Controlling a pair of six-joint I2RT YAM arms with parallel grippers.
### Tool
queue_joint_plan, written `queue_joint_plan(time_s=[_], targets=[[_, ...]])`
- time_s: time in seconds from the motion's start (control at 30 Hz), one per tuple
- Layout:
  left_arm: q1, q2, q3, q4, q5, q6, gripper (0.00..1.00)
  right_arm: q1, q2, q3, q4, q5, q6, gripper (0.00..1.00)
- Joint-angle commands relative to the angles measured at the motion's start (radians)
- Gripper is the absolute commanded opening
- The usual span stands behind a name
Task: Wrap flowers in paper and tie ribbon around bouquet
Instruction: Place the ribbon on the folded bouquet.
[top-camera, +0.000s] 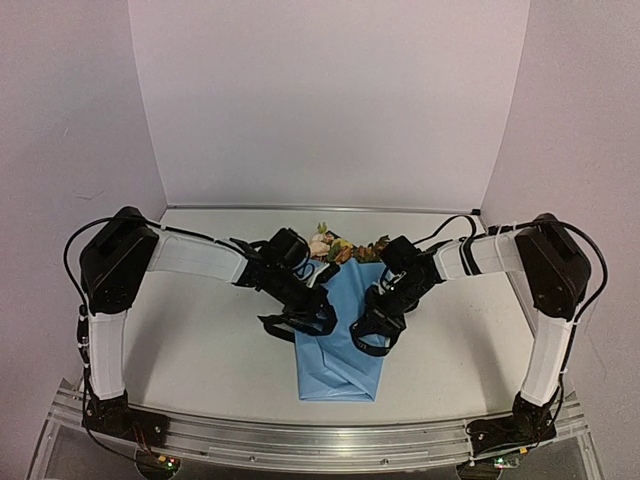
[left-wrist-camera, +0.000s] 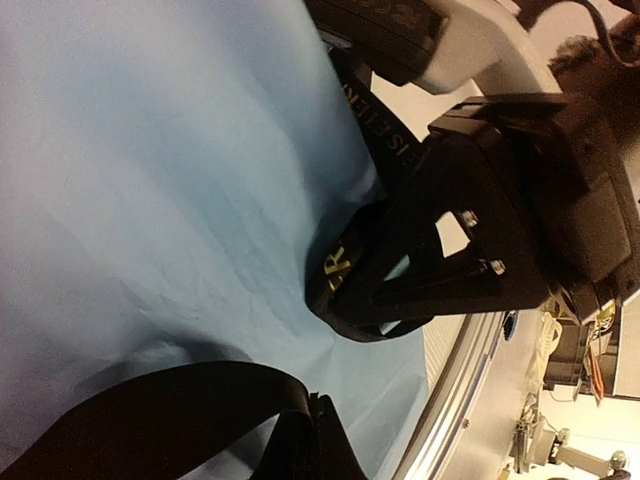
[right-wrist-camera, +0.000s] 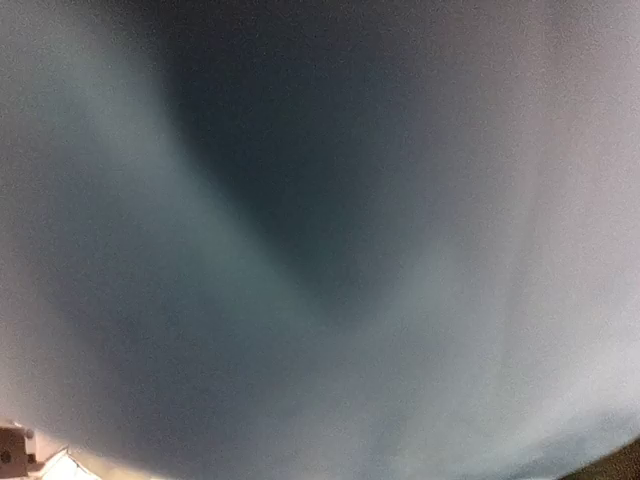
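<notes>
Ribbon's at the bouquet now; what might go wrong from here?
The ribbon sits bunched in the shut right jaws; a hard pull may slip it free.
The thin paper is creased near the ribbon, so tightening might tear or crush it.
The right wrist view shows only blurred blue, so that arm works half blind.

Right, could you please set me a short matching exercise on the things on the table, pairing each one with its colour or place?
Things: 1 flowers; 2 paper; 3 ribbon; 4 table.
Descriptions: A black, with pale lettering; B pale, underneath everything; C light blue, lying mid-table; D yellow and orange, showing at the paper's far end.
Pairs: 1-D, 2-C, 3-A, 4-B.
</notes>
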Motion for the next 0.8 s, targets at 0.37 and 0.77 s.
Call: queue_joint_plan(time_s=[0.37,0.77], targets=[[-0.119,0.056,0.441,-0.18,-0.028,0.223,0.0,-0.041,0.143,0.277,-0.049,-0.026,0.092,0.0],[-0.206,0.213,0.501,-0.234,-0.206,0.342,0.0,-0.065,0.203,0.49,-0.176,-0.137,0.019,0.0]])
